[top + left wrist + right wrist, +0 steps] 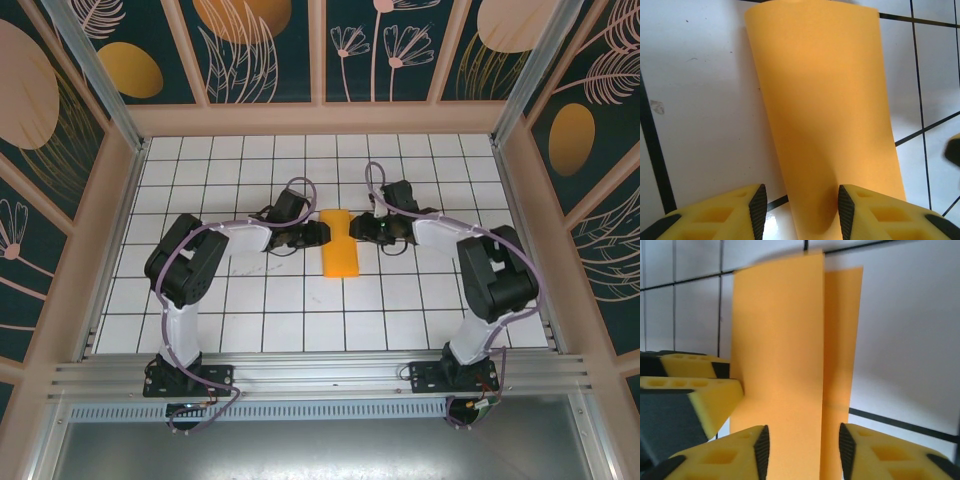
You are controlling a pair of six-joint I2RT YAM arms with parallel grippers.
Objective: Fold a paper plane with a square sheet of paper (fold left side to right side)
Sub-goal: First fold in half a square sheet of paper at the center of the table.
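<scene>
On the white tiled surface [250,310], midway between the two arms, lies the bright orange sheet of paper [340,243]. It is folded in half into a narrow strip, about one tile wide and two long, running near to far. Its two layers do not quite match: in the right wrist view a thin band of the lower layer shows beside the upper one. The paper is plain and smooth. Against its far half, the left claw [802,210] is released, one pad touching the paper. The right claw [804,450] is released too, pads apart over the strip.
</scene>
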